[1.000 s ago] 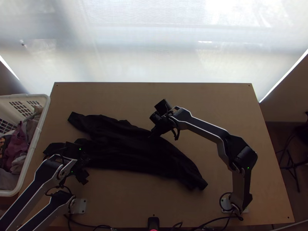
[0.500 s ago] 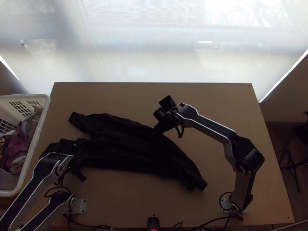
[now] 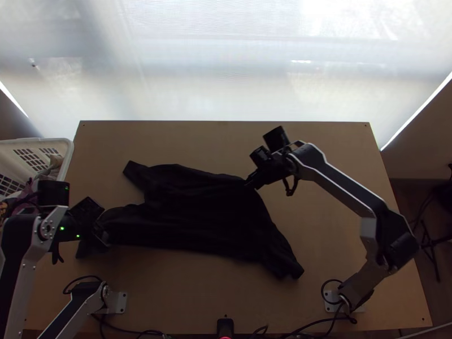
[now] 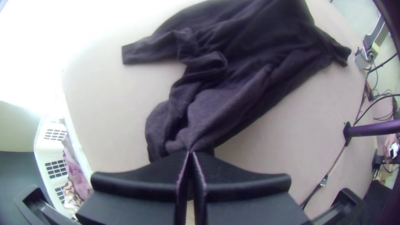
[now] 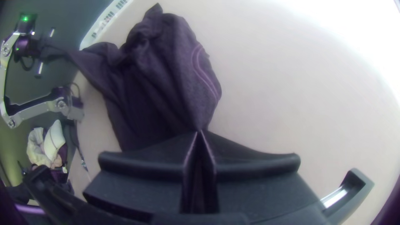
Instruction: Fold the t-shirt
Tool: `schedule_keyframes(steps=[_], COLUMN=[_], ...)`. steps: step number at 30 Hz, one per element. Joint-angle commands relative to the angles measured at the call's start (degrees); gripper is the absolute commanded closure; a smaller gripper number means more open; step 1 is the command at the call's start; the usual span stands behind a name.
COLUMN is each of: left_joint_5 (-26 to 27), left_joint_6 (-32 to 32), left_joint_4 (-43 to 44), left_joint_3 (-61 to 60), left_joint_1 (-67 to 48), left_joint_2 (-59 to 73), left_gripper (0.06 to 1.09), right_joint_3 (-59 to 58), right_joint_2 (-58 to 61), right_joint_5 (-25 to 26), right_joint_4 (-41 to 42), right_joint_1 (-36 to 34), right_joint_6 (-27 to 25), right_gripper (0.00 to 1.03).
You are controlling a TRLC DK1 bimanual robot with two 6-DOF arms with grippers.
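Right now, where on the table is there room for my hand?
Bare table lies between the black t-shirt and the far edge, and between the shirt and the near cables. It's crowded at left, where the left gripper holds cloth near the white basket, and around the right gripper on the shirt's far side.

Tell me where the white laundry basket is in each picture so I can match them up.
Top view: basket at the left edge, beside the table.
Left wrist view: past the table's edge, slotted wall and clothes inside visible.
Right wrist view: slotted strip past the table's edge, beyond the shirt from the right gripper.
Shared landmark: the dark shirt.
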Motion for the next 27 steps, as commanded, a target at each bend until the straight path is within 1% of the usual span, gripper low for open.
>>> schedule_keyframes(steps=[1,6,9,15,18,21,27], left_joint_5=[5.08,5.96,6.13,7.36,7.45,7.45,7.45], left_joint_6=[1.26,1.35,4.52,10.05,9.79,8.3,5.04], left_joint_4=[-8.19,-8.37,-6.96,0.51,6.57,9.82,14.57], left_joint_3=[16.05,23.61,24.4,24.66,25.63,27.03,24.48], left_joint_1=[5.47,7.41,10.4,16.72,16.9,14.97,9.78], left_joint_2=[2.33,5.06,6.55,12.88,16.66,21.49,28.7], left_gripper=[1.0,1.0,1.0,1.0,1.0,0.99,0.99], right_joint_3=[-0.86,-0.95,-1.74,-2.97,-5.34,-7.45,-10.18], right_joint_2=[-9.89,-17.01,-21.05,-26.76,-28.61,-29.14,-24.13], right_joint_5=[-2.23,-2.23,-2.32,-2.4,-2.49,-2.4,-2.4], right_joint_4=[-7.39,-12.22,-13.45,-16.35,-16.88,-16.62,-9.32], right_joint_1=[-5.51,-9.73,-13.16,-19.93,-21.33,-22.21,-24.23], right_joint_6=[-1.77,-2.3,-2.3,-2.3,-2.21,-1.86,-0.89], right_gripper=[1.0,1.0,1.0,1.0,1.0,1.0,1.0])
